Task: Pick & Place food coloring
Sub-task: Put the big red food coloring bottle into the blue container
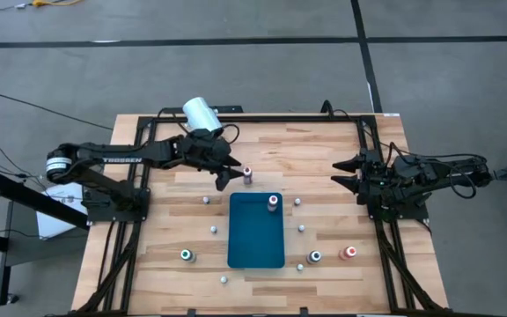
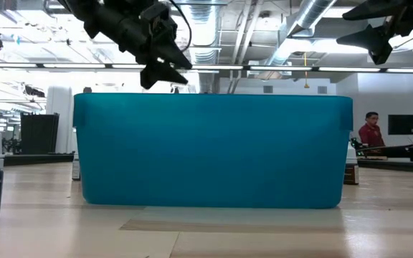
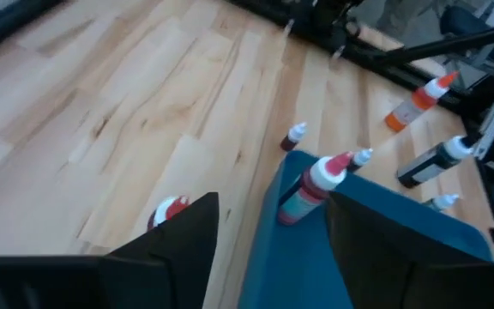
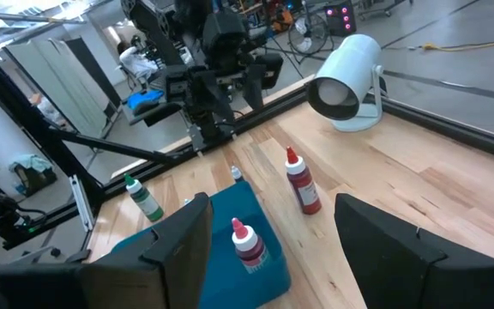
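Observation:
A teal bin stands mid-table, and one red-tipped bottle (image 1: 273,203) stands in its far right corner (image 3: 311,189). A dark red bottle (image 1: 247,174) stands on the wood just beyond the bin's far edge (image 4: 303,184). My left gripper (image 1: 227,173) hovers open above the table beside that bottle, touching nothing (image 3: 268,202). A green bottle (image 1: 187,256), a dark bottle (image 1: 314,257) and an orange bottle (image 1: 350,253) stand near the bin's near end. My right gripper (image 1: 346,172) waits open at the table's right side.
Several small white-capped bottles (image 1: 206,200) are scattered around the bin (image 1: 302,228). A large white cylinder (image 1: 199,113) lies at the table's far edge behind my left arm. Black frame rails run along the table's left and right sides (image 1: 377,220). A person (image 2: 370,132) sits far back in the room.

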Action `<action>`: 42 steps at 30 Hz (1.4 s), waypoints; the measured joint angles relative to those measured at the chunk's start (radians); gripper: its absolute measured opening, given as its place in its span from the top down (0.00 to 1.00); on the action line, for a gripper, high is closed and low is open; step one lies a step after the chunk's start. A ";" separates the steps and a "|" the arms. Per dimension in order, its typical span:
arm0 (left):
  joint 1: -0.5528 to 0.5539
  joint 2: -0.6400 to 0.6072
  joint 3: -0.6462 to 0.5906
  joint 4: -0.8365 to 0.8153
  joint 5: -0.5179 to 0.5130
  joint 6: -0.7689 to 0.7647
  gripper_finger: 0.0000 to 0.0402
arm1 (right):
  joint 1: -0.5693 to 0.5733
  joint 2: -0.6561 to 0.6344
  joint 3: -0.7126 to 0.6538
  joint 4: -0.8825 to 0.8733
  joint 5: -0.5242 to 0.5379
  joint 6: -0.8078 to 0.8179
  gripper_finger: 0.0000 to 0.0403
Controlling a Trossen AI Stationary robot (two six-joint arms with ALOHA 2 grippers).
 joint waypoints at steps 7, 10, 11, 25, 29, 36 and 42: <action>0.000 0.110 0.004 0.044 0.001 -0.021 0.49 | 0.000 0.000 0.000 0.001 0.000 0.008 0.42; 0.001 0.142 0.032 0.043 -0.004 -0.005 0.49 | 0.000 0.000 0.000 0.002 0.000 0.013 0.42; 0.001 0.152 0.043 0.047 -0.004 0.002 0.49 | 0.000 0.000 0.000 0.002 0.000 0.017 0.42; 0.003 0.205 0.123 -0.129 -0.138 0.084 0.49 | 0.000 0.000 0.000 -0.001 0.000 0.034 0.42; 0.003 0.199 0.128 -0.116 -0.125 0.048 0.49 | 0.000 0.000 0.000 -0.001 0.000 0.034 0.42; 0.006 0.201 0.127 -0.146 -0.136 0.075 0.49 | 0.000 0.000 0.000 -0.001 0.000 0.034 0.42; 0.007 0.201 0.127 -0.178 -0.178 0.089 0.49 | -0.001 0.000 0.000 -0.001 0.000 0.034 0.42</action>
